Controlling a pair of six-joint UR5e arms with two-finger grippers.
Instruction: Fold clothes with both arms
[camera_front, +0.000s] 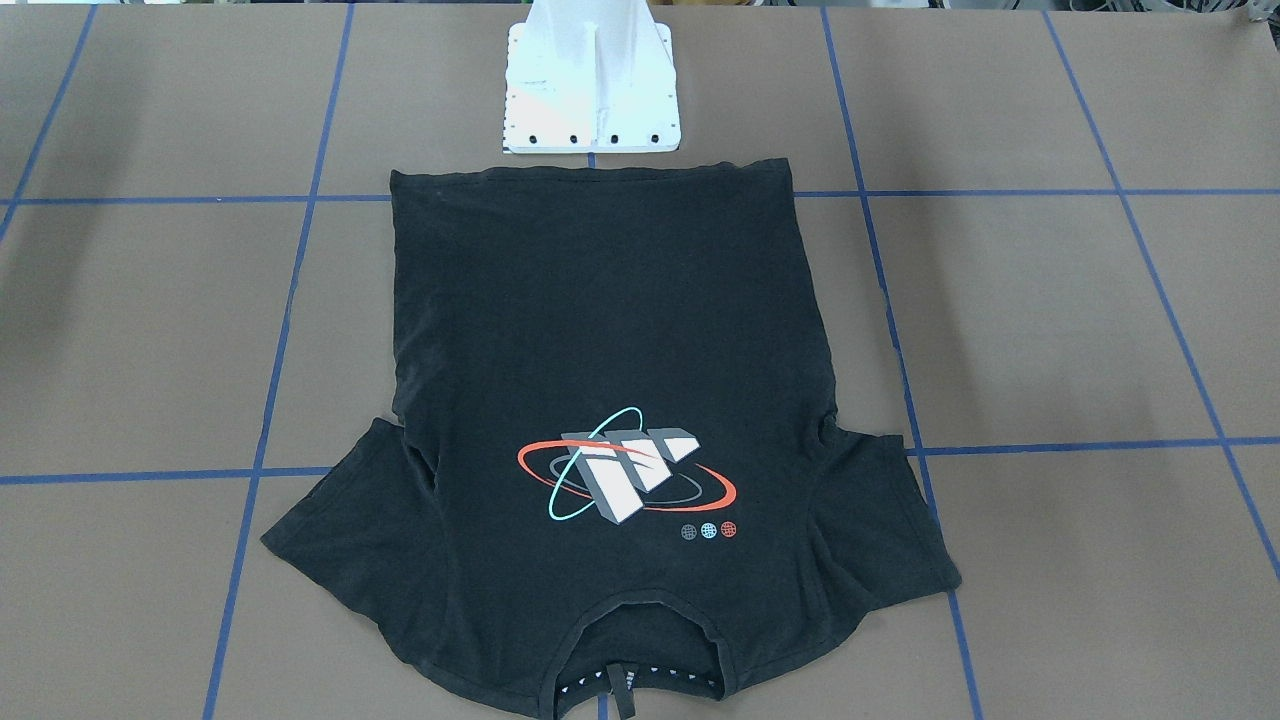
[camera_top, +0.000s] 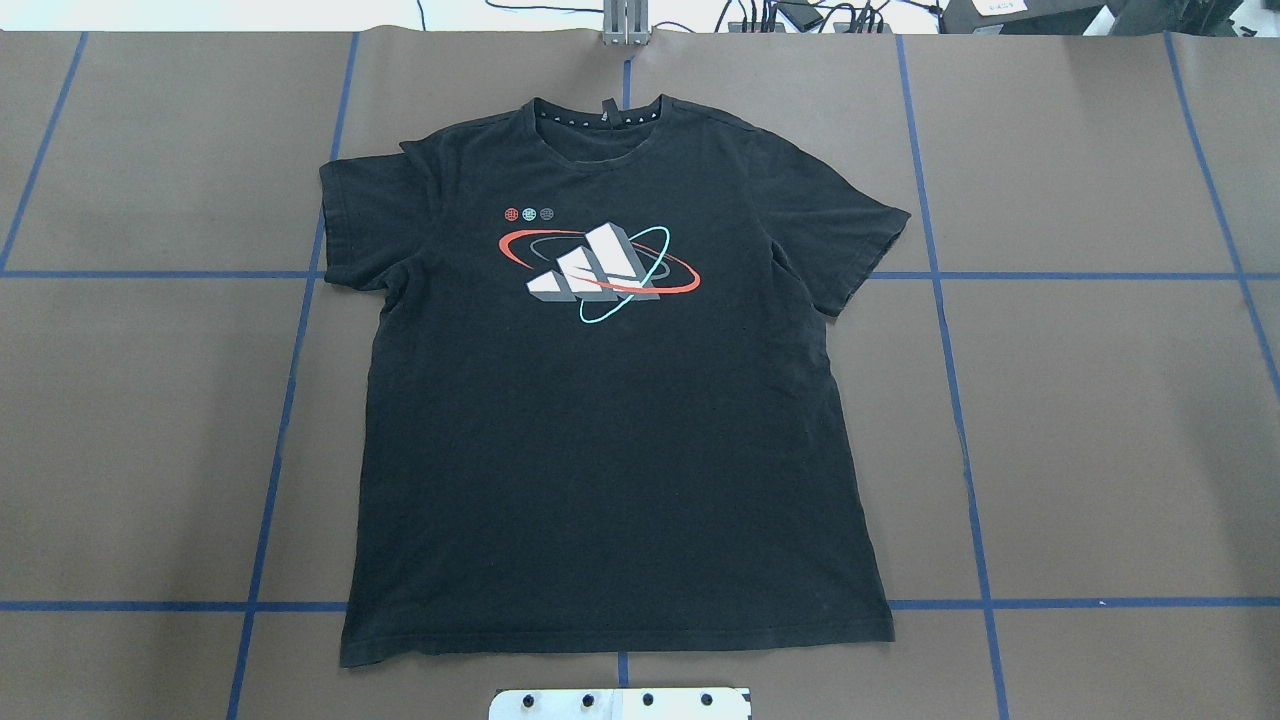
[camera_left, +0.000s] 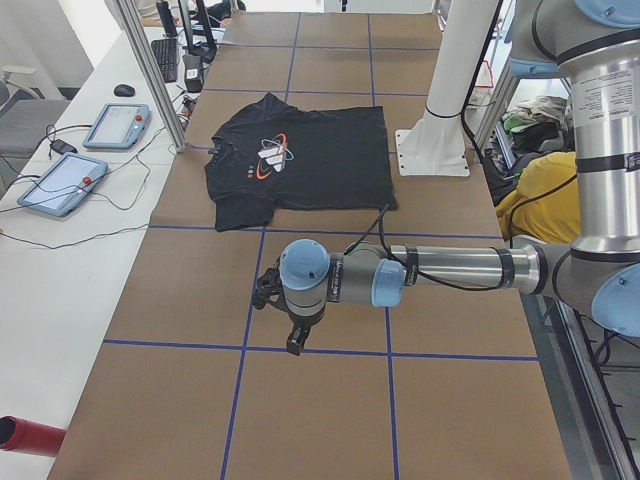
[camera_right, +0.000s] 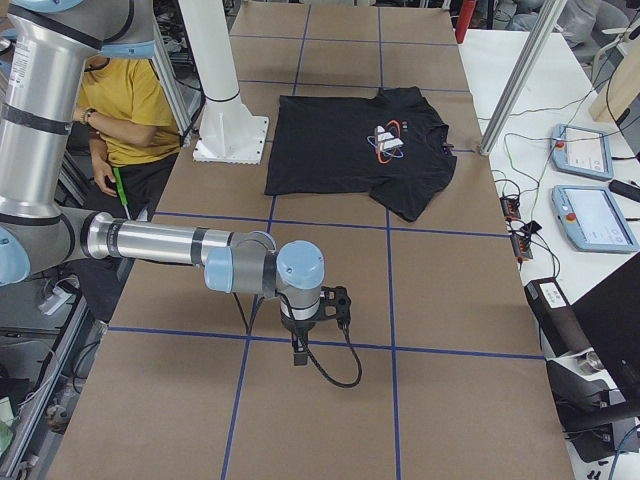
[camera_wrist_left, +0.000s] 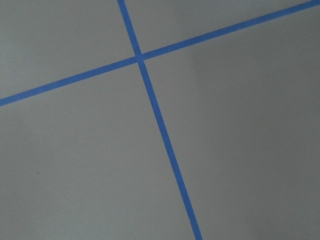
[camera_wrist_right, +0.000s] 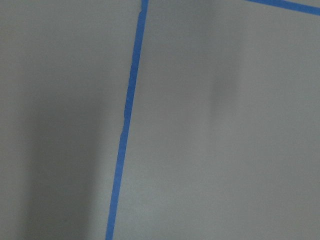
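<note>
The black T-shirt (camera_top: 610, 420) lies flat and spread out, graphic side up, in the middle of the brown table. Its collar points away from the robot base and its hem lies near the base plate. It also shows in the front-facing view (camera_front: 610, 300), the left view (camera_left: 320, 150) and the right view (camera_right: 330, 150). My left gripper (camera_left: 296, 345) hangs over bare table far from the shirt, toward the table's left end. My right gripper (camera_right: 299, 355) hangs over bare table toward the right end. I cannot tell whether either is open or shut. Both wrist views show only table and blue tape.
The white base plate (camera_front: 590, 100) stands just behind the shirt's hem. Blue tape lines (camera_top: 960, 400) grid the table. Tablets (camera_left: 115, 125) and cables lie on the white bench beyond the far edge. A person in yellow (camera_right: 125, 100) sits behind the robot.
</note>
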